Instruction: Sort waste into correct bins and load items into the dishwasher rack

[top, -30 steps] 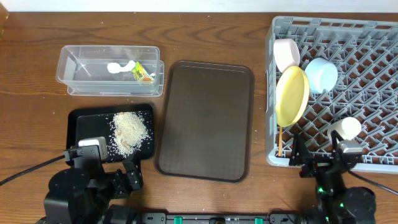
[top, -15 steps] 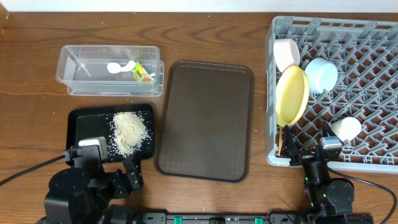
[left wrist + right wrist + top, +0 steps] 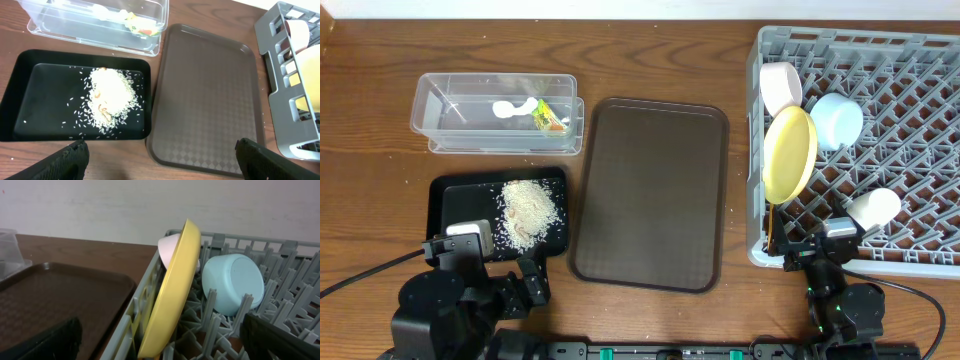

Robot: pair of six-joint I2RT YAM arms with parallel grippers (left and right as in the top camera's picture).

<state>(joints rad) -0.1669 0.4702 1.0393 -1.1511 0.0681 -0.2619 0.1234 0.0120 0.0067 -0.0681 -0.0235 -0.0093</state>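
Note:
The grey dishwasher rack holds the yellow plate on edge, the pale pink bowl, the light blue bowl, the white cup and the chopsticks. The clear tub holds the snack wrapper and the white scrap. The rice lies in the black tray. My left gripper is open and empty, high over the table in front of the black tray. My right gripper is open and empty at the rack's front left corner, facing the plate.
The dark brown serving tray lies between the bins and the rack and holds nothing. A few rice grains are scattered on the wood near the tub. Both arm bases sit at the table's front edge.
My right arm has moved left along the rack's front edge and drawn back toward its corner. The left arm and all the objects have not moved.

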